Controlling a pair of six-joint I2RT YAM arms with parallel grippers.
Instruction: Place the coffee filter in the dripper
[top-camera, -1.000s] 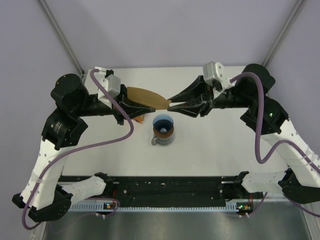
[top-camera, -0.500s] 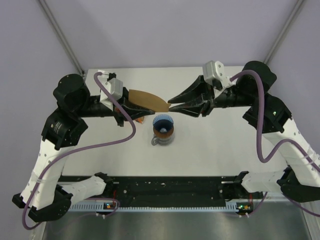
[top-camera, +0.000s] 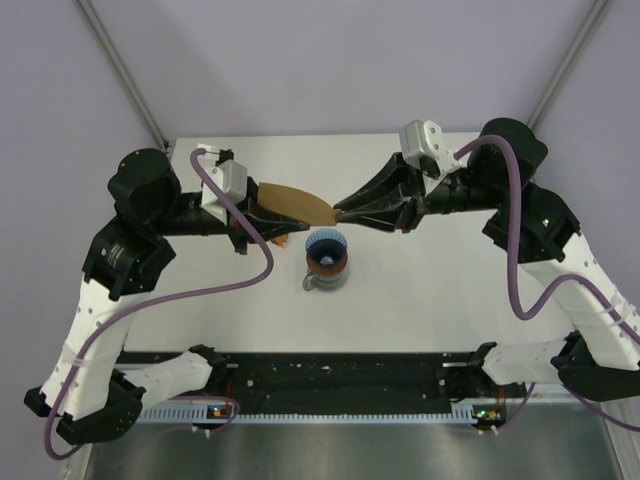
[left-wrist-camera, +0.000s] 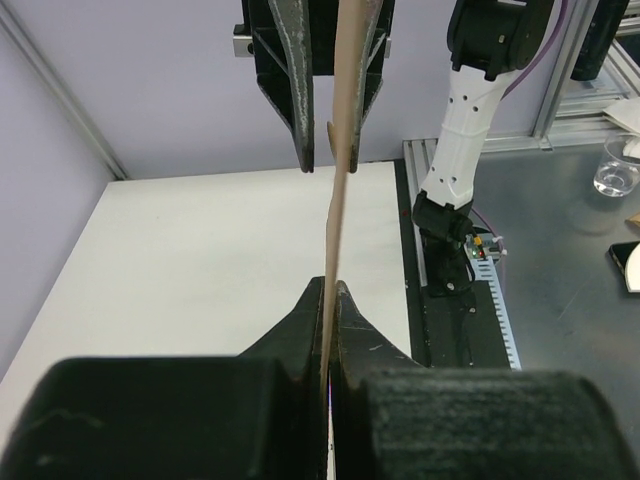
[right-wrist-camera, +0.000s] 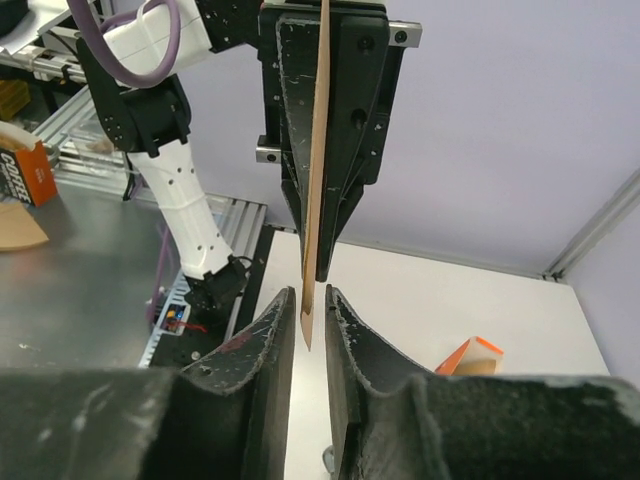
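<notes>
Top view: my left gripper (top-camera: 272, 214) is clamped tight on the filter (top-camera: 292, 201) at centre frame, up-left of the dripper (top-camera: 326, 250) and not in it. My right gripper (top-camera: 342, 211) sits at the filter's right tip. Risk: with two grips on thin paper, any pull apart tears or creases it.

Left wrist: paper is edge-on, pinched at bottom centre. The right jaws at top straddle it, with a gap on both sides.

Right wrist: the tip hangs between my right fingers (right-wrist-camera: 277, 318), which are narrowly apart and holding nothing. An off-centre close could fold the tip or miss it.
</notes>
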